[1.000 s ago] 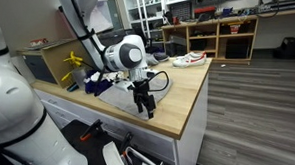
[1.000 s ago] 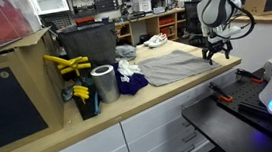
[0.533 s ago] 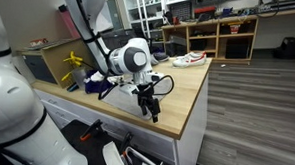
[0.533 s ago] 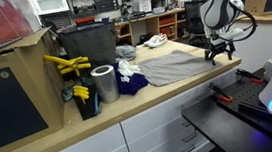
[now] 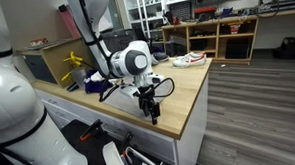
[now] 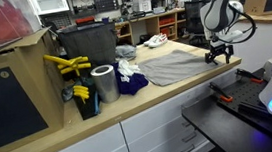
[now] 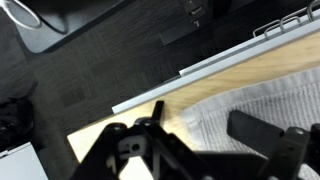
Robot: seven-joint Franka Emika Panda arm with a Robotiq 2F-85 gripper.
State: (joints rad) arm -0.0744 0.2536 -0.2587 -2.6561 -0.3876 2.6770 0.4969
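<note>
Hovering near an end corner of the counter [image 5: 187, 89], the gripper [image 5: 152, 114] stood spread and empty above the grey towel [image 6: 178, 65], likely soft, light and limp, best pinched at its nearest edge.

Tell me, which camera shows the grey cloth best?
An exterior view: the grey cloth lies whole on the counter. The wrist view catches only its edge. In an exterior view the arm mostly hides it.

Grey cloth [image 6: 180, 64] — black claw [image 6: 218, 56]
</note>
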